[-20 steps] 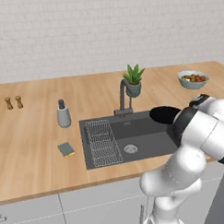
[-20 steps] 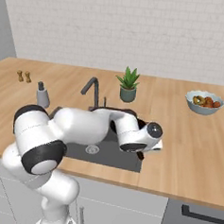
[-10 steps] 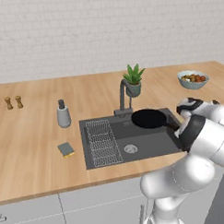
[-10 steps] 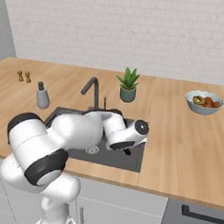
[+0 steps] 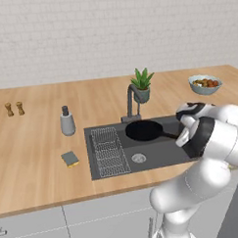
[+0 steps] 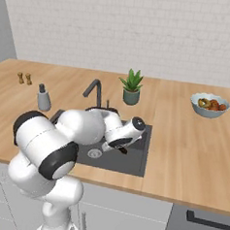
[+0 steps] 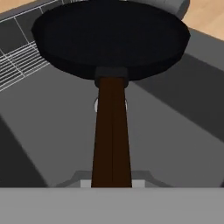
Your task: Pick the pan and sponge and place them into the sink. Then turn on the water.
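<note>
The black pan [image 5: 143,130] hangs over the back of the dark sink [image 5: 162,156], its long handle [image 7: 111,131] running back into my gripper [image 5: 182,136], which is shut on the handle's end. In the hand view the pan [image 7: 109,39] is above the basin floor, with the round drain partly hidden behind the handle. The sponge [image 5: 70,158] lies flat on the wooden counter left of the sink, well away from the gripper. The dark faucet [image 5: 131,98] stands behind the basin, just beyond the pan. No water is running.
A wire rack [image 5: 108,151] fills the sink's left side. A grey dispenser [image 5: 67,121] stands behind the sponge. A potted plant [image 5: 141,85] is beside the faucet, a fruit bowl [image 5: 205,84] at the far right, and two small shakers [image 5: 14,109] at the far left.
The arm has swung left with the pan, carrying it from over the counter at the sink's right to above the basin. The sponge has not moved.
</note>
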